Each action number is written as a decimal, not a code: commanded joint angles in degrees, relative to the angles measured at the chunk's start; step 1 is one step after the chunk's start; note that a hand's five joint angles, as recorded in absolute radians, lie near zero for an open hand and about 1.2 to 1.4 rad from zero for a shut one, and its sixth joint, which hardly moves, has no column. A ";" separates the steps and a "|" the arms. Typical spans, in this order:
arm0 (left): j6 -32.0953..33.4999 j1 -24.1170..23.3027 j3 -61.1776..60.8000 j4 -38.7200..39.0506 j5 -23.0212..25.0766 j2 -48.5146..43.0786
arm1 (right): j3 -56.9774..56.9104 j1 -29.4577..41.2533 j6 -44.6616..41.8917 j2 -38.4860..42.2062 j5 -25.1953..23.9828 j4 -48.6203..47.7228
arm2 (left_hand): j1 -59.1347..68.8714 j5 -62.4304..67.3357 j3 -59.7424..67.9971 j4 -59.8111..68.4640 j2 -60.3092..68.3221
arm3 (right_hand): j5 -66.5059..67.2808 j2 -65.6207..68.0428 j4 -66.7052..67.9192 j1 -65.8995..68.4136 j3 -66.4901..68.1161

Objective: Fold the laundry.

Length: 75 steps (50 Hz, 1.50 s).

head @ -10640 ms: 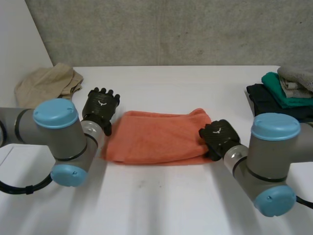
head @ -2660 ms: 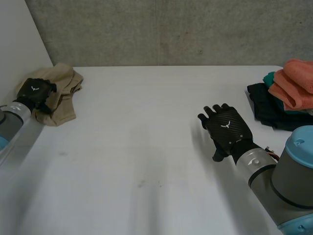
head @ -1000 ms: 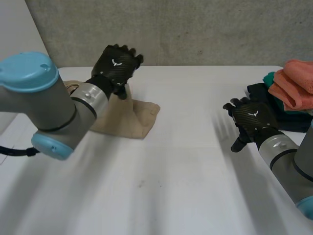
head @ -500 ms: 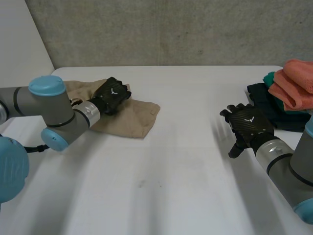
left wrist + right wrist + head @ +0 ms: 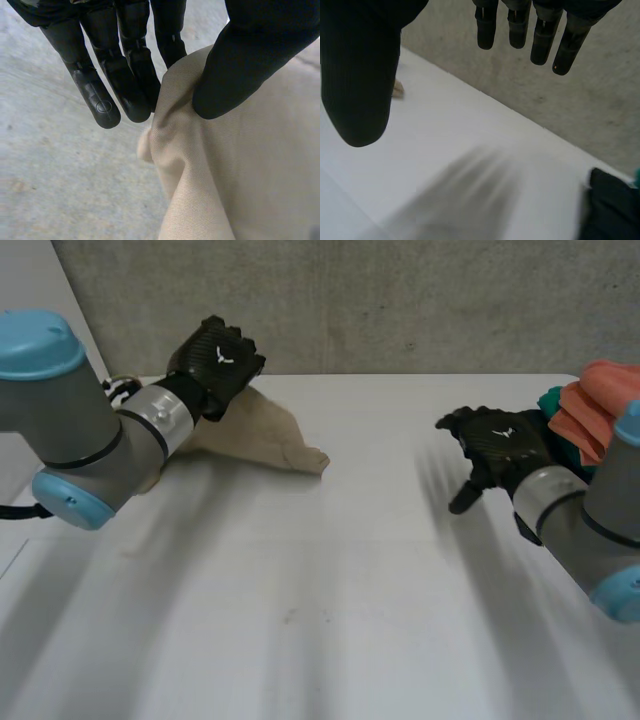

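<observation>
You are opening the next piece: your left hand pinches an edge of the crumpled beige woven cloth between thumb and fingers, lifting it off the white table with its lower end resting on the surface. Your right hand hovers empty, fingers straight and spread, near the folded orange towel. Next, I judge, you need the right hand on a second edge to spread the cloth flat (one pinch only drags it). No writing is legible, only a small white emblem on each hand's back.
</observation>
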 commanded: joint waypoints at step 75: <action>-15.09 -7.89 -11.59 8.90 -17.05 45.38 | -35.57 10.48 -7.09 -21.03 -0.73 15.93 | 14.04 14.44 11.92 11.29 11.61 | 66.13 67.33 66.44 68.29 67.53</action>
